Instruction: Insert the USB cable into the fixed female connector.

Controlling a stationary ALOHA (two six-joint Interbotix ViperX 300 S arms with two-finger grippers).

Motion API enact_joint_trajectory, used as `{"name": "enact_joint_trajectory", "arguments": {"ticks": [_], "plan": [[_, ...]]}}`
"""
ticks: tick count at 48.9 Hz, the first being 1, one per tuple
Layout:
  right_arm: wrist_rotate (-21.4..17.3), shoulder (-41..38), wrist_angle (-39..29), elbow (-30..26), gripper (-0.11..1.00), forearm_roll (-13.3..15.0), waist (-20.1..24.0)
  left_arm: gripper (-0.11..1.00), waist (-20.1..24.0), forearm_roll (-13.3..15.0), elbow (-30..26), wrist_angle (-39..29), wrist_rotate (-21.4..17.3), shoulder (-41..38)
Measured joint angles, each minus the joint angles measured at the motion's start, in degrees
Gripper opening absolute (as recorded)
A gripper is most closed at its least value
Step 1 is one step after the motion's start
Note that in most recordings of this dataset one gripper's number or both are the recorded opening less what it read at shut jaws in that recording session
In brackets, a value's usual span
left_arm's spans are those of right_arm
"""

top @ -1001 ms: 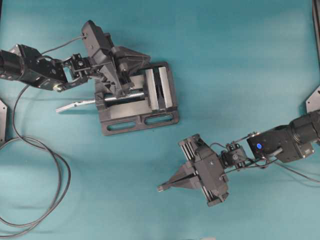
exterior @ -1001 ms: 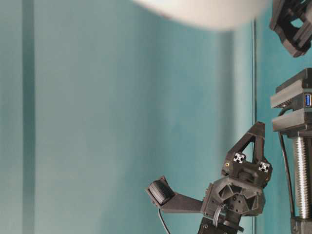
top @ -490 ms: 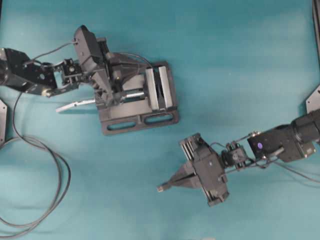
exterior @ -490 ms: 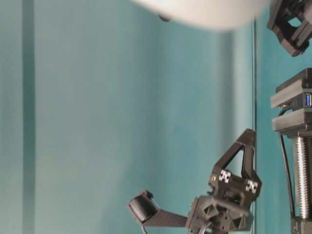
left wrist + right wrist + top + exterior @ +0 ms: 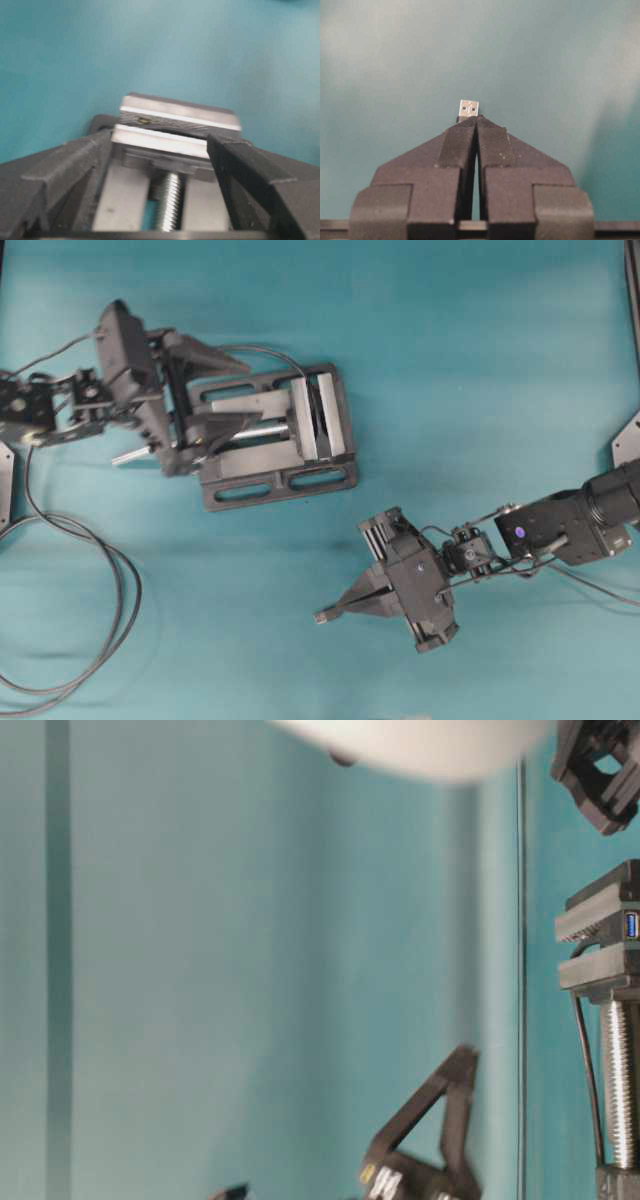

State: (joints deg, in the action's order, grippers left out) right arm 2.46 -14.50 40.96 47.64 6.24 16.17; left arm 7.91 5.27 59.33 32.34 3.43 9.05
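The fixed female connector [image 5: 313, 420] sits clamped between the silver jaws of the vise [image 5: 275, 483]; its blue port shows in the table-level view [image 5: 631, 925]. Its thin cord [image 5: 268, 351] arcs over the vise's back. My left gripper [image 5: 250, 392] is open and empty, its fingers either side of the vise's screw, short of the silver jaws [image 5: 161, 137]. My right gripper [image 5: 335, 613] is shut on the USB cable's plug [image 5: 321, 617], low and to the right of the vise. The metal plug tip [image 5: 468, 108] sticks out past the closed fingertips [image 5: 476, 121]. The cable's cord is hidden.
A longer double-stranded black cord [image 5: 105, 575] loops over the mat at the left. The vise's silver handle [image 5: 132, 453] points left under my left arm. Black brackets stand at the right edge [image 5: 628, 443] and the left edge [image 5: 4, 480].
My left gripper has drawn back leftward from the vise's silver jaws, still open. In the table-level view it sinks toward the bottom edge. The right gripper and plug have not moved.
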Motion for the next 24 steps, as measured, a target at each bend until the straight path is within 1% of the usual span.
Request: {"name": "enact_joint_trajectory", "arguments": {"ticks": [10, 13, 18, 24], "plan": [[0.0, 0.0, 0.0, -0.09, -0.01, 0.0, 0.0, 0.95, -5.54, 0.0, 4.39, -0.62, 0.09, 9.84], [0.0, 0.0, 0.0, -0.18, 0.01, 0.0, -0.09, 0.95, -7.03, 0.0, 6.06, -0.53, 0.18, 12.13], [0.0, 0.0, 0.0, -0.44, 0.12, 0.0, -0.26, 0.95, -8.61, 0.0, 8.79, -0.53, 0.18, 14.68], [0.0, 0.0, 0.0, -0.88, 0.38, 0.0, -0.53, 0.95, -10.72, 0.0, 11.87, -0.88, 0.18, 17.84]]}}
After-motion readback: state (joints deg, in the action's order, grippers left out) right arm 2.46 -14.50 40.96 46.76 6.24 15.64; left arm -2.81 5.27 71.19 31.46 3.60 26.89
